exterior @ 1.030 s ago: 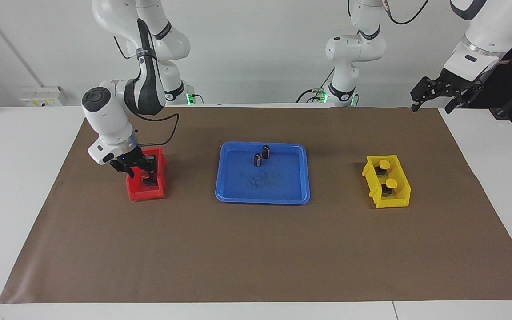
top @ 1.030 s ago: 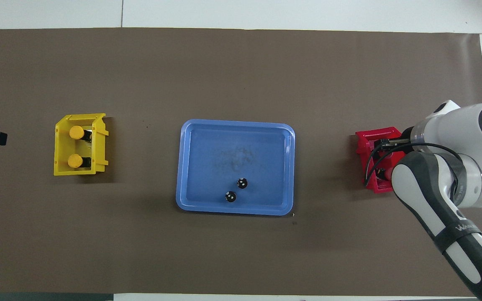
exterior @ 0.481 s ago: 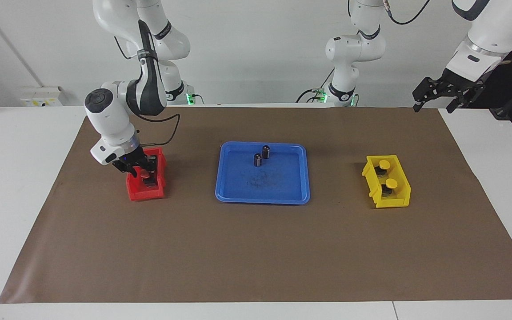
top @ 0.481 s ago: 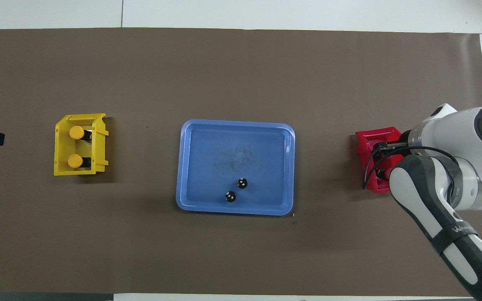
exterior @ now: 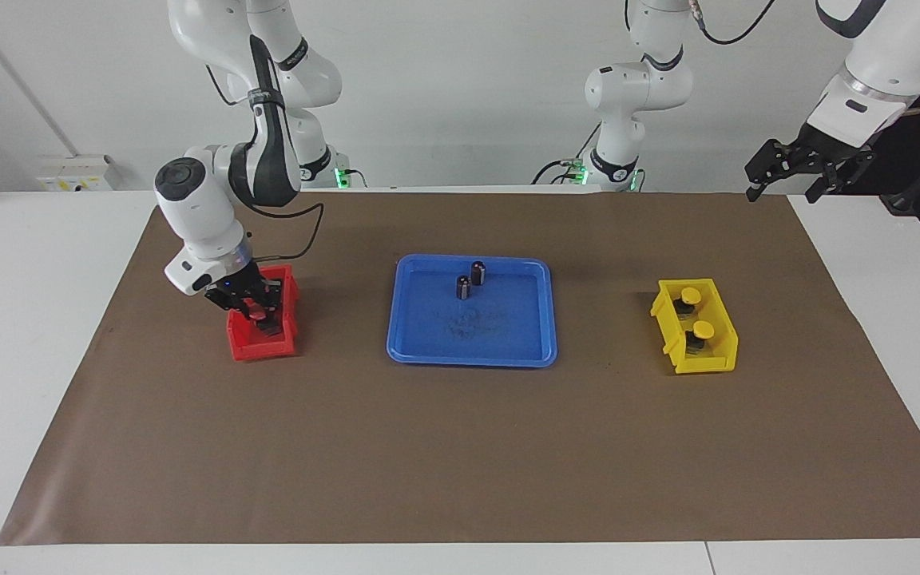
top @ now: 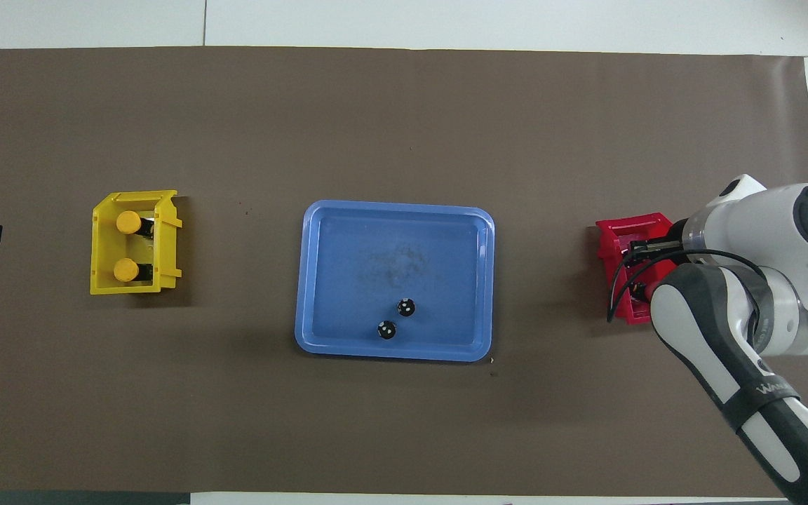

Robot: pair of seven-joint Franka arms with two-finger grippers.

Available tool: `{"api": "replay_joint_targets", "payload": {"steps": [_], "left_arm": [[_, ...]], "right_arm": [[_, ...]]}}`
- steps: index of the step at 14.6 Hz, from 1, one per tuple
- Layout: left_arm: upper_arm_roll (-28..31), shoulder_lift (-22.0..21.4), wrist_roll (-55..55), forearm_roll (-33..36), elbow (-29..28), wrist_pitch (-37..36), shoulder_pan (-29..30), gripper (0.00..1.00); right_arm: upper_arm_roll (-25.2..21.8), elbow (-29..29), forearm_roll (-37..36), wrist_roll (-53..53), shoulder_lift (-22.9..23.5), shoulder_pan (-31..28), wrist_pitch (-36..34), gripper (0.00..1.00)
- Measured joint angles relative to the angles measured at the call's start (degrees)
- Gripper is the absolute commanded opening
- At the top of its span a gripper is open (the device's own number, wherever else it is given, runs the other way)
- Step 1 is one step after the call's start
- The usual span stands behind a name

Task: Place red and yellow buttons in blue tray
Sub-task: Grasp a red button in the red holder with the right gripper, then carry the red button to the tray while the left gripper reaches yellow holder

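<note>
Still down in the small red plastic bin (exterior: 263,323), the right gripper (exterior: 251,307) has just closed, seemingly clamping a red-capped button (exterior: 255,313); both yellow-capped buttons (exterior: 697,313) remain binned; the shallow blue rectangular tray (exterior: 472,352) awaits mid-worktop; the left gripper (exterior: 806,165), spread open, waits aloft.

My table (exterior: 21,335) is white w/ a big brown mat (exterior: 460,447) covering most of the top; bare white strips show at both ends & along the edge farthest from me. The wall (exterior: 460,80) is plain pale grey-white, evenly lit, no hard shadows. A white socket box (exterior: 75,172) sits low on it, & seams cross the tabletop (top: 205,24).
</note>
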Motion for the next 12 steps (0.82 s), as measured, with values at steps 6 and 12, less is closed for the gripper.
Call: {"api": "replay_joint_targets", "payload": {"steps": [6, 12], "left_arm": [[0.0, 0.0, 0.0, 0.0, -12.4, 18.4, 1.8, 0.93], [-0.6, 5.7, -0.3, 0.0, -23.6, 35.5, 1.9, 0.77]], "right_arm": [[1.8, 24.5, 0.1, -0.5, 3.8, 0.1, -25.3, 0.13], [4.8, 36.8, 1.2, 30.7, 12.3, 16.7, -23.6, 0.11]]}}
